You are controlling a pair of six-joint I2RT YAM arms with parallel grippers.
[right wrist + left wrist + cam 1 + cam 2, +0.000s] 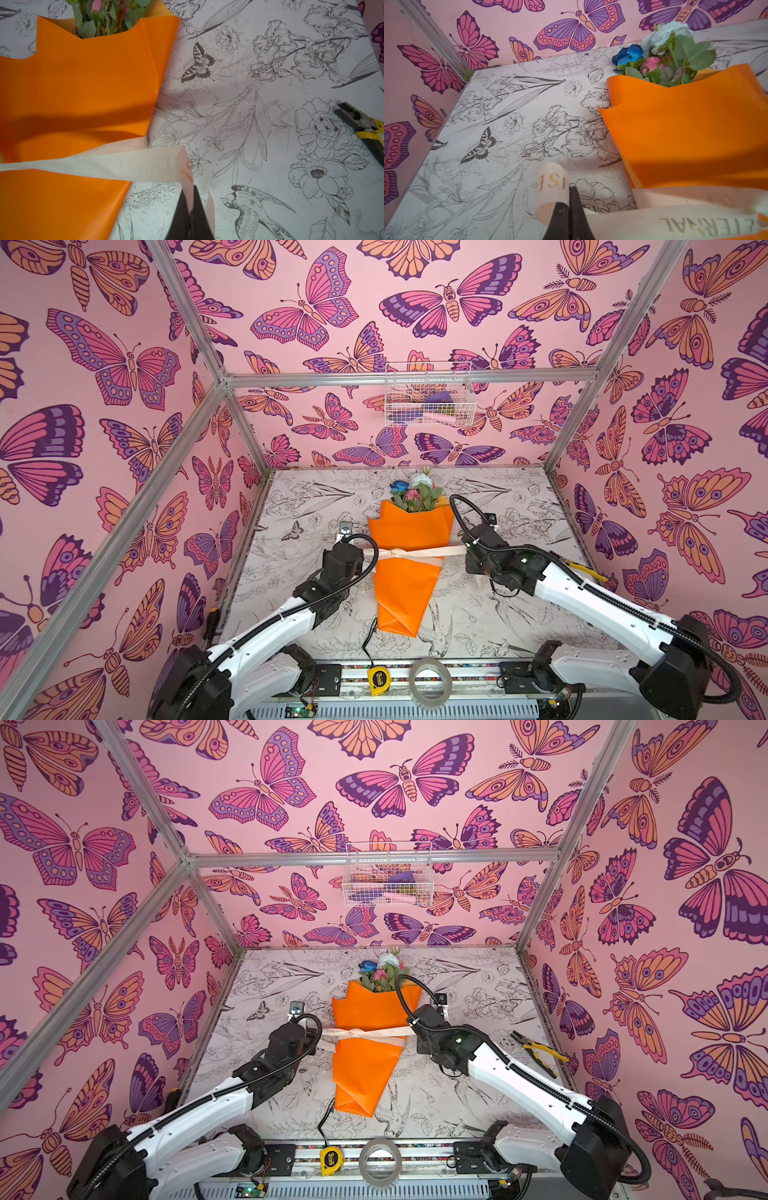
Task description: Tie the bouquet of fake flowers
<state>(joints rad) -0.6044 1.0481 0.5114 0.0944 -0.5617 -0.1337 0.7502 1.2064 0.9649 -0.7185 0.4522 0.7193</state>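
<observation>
Butterfly-papered walls [104, 364] enclose the tabletop [291, 506]; the left tool [569, 187] and right tool [192, 186] each pinch the ribbon [708, 226], printed "ETERNAL", crossing the bouquet [405, 539]. A basket [427, 363] holds purple and pink items [440, 400].

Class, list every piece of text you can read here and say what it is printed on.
"ETERNAL": gold letters on the cream ribbon, upside down in the left wrist view.
"IS": on that ribbon's curled end; letters beside it unclear.
"3": on the yellow tape measure; the rest too small.
</observation>
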